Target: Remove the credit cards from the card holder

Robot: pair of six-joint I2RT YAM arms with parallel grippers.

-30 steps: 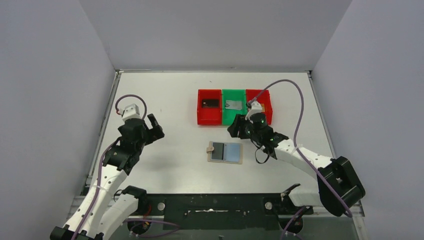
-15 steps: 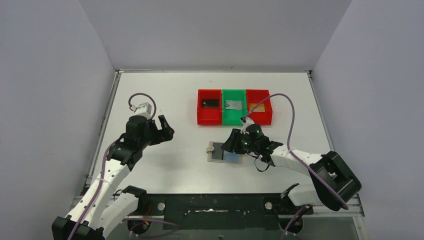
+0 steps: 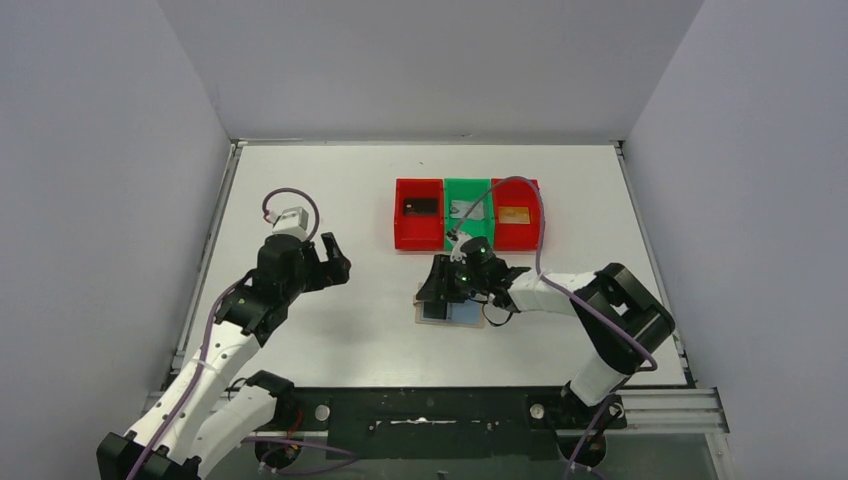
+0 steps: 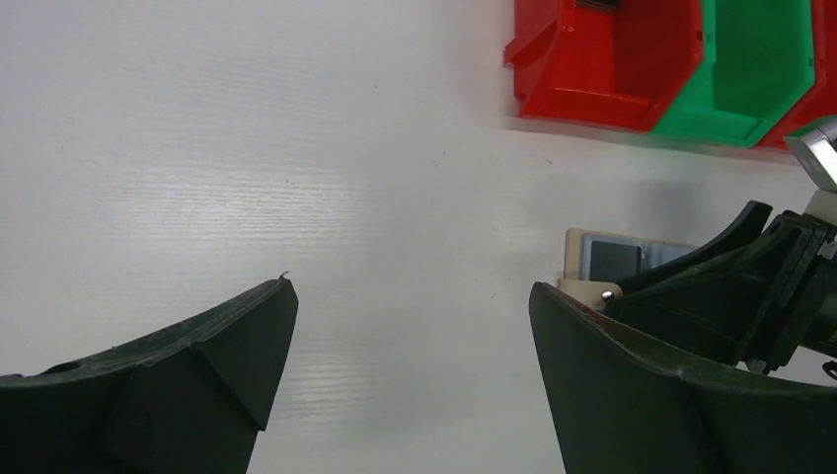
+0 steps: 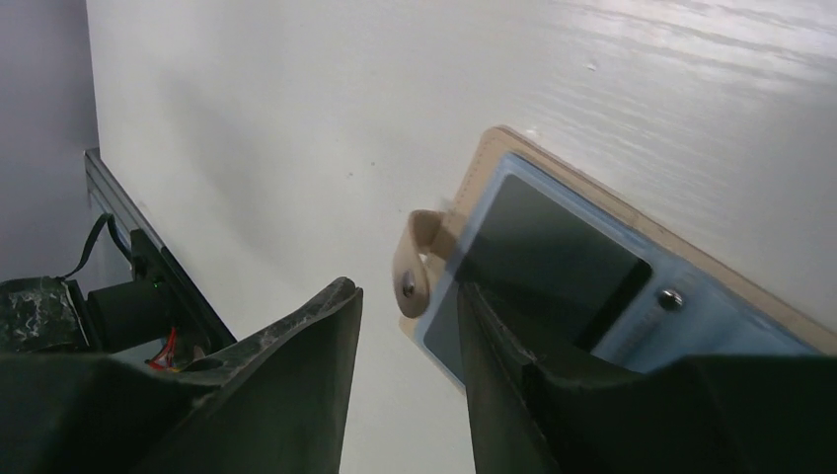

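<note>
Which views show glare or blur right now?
Left wrist: broad sheen on the table, bins slightly soft. Right wrist: glare top right, wallet sharp, its fingers dark. Top external: even light, soft shadow beside left arm.

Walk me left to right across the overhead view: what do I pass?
left gripper → left red bin holding a black card → green bin holding a silver-grey card → right red bin holding a gold-orange card
</note>
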